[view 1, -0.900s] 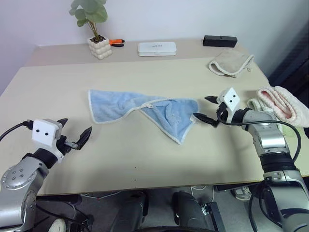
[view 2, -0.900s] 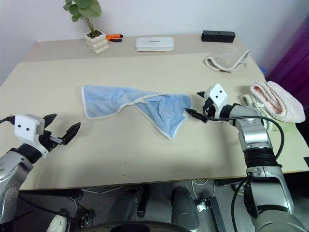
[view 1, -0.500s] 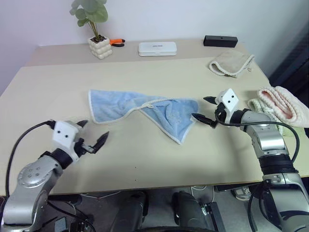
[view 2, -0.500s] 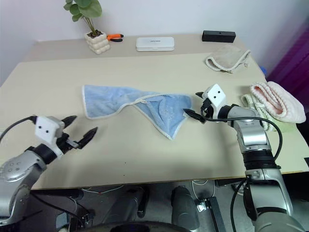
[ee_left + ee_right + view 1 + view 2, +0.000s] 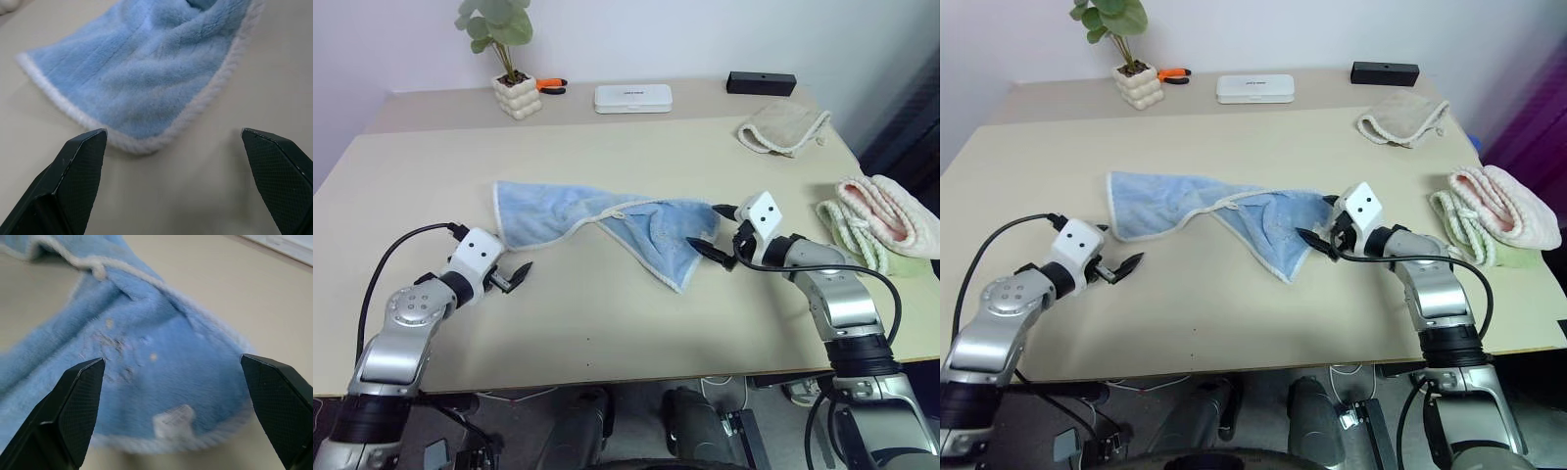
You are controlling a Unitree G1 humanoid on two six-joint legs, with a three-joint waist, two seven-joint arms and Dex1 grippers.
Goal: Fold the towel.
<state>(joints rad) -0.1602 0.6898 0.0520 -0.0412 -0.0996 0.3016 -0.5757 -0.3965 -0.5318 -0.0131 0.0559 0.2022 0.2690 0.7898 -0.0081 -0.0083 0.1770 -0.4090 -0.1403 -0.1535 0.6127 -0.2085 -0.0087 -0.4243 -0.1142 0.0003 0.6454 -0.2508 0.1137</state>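
Towel (image 5: 161,382) tag (image 5: 172,423) white, unreadable

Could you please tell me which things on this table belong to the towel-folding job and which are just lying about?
For the job:
light blue towel
left gripper, open
right gripper, open

Just lying about:
beige cloth
pink towel
pale green towel
potted plant
white case
black box

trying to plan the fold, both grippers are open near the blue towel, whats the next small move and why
Probably ease both grippers forward onto the towel and close. The left gripper is open just short of the towel's near left corner, and the right gripper is open at its right edge, with neither holding cloth yet. The towel lies twisted and bunched on the table, so it likely needs gripping at both ends first.
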